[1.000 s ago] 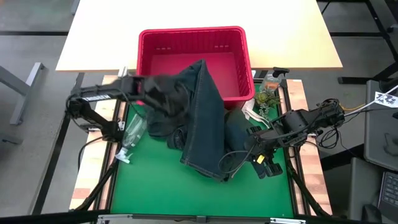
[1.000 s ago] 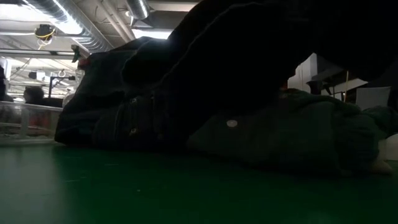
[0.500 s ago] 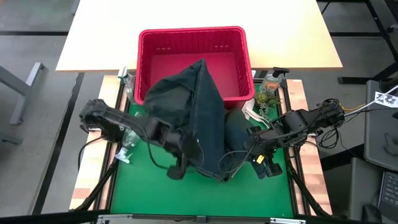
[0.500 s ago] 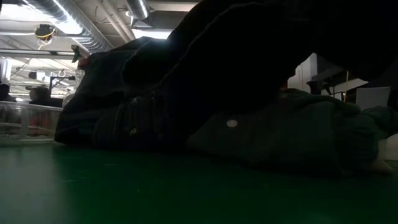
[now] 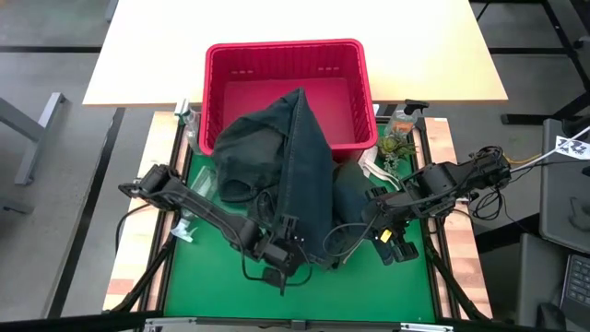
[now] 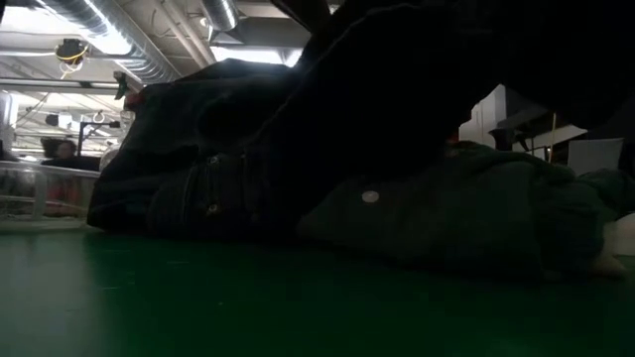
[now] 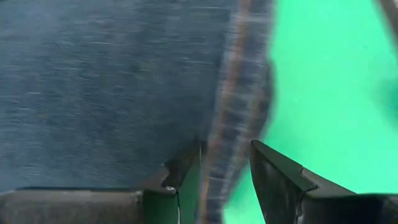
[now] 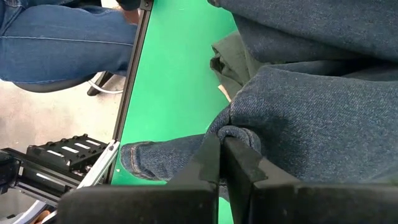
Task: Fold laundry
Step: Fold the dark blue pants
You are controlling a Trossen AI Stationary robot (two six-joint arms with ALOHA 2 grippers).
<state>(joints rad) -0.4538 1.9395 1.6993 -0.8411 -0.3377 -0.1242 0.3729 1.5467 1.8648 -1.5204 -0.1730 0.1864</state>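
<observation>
Dark blue denim jeans (image 5: 309,184) drape from the red basket's front wall down onto the green mat. A dark garment (image 5: 244,152) lies heaped to their left. An olive-green buttoned shirt (image 6: 456,208) lies bunched to their right. My left gripper (image 7: 225,152) is open at the near end of the jeans (image 5: 281,254). Its fingers stand on either side of the leg's stitched seam (image 7: 239,106). My right gripper (image 8: 222,146) is shut on the jeans at their near right edge (image 5: 339,242). My right gripper pinches a rolled fold of denim (image 8: 239,135) between its two fingers, at the near right edge of the jeans. It comes from the table's right. The denim around the fold rests on the mat.
The red slatted basket (image 5: 286,55) stands at the far middle. A clear plastic bottle (image 5: 195,198) lies left of the clothes. A spray bottle and small items (image 5: 398,129) sit at the far right. A person in blue jeans (image 8: 56,43) sits beyond the table's edge. Green mat (image 5: 221,295) shows at the near side.
My left arm has swung from the basket's front left corner toward the near edge and down. Its gripper now stands at the near end of the jeans. The clothes and my right gripper have kept still.
</observation>
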